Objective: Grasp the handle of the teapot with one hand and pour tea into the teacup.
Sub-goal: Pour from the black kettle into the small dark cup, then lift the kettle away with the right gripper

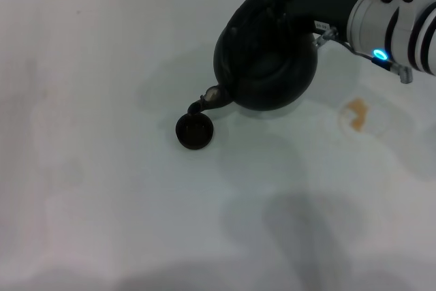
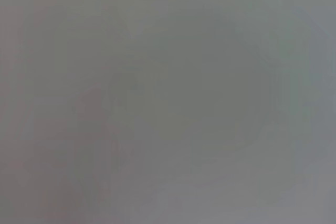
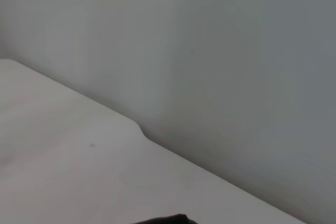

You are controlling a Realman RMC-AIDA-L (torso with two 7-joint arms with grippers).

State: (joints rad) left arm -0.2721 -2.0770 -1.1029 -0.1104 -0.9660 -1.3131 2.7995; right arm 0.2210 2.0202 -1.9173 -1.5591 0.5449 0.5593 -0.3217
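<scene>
Right tool [image 1: 289, 6] tilts teapot [image 1: 267, 66] over teacup [image 1: 194, 131].

I've got open table [image 1: 102, 189] all along my left and front. Ahead on the right, the tilted teapot [image 1: 269, 66] and right arm [image 1: 395, 22] block passage, spout right over the teacup [image 1: 195, 131].

worktop [image 1: 102, 189]: white, matte | teacup [image 1: 195, 131]: sits on worktop, well apart from right end effector [image 1: 286, 5], on its left and nearer the robot | orange stain [image 1: 356, 114]: on worktop, near end effector, nearer the robot
</scene>
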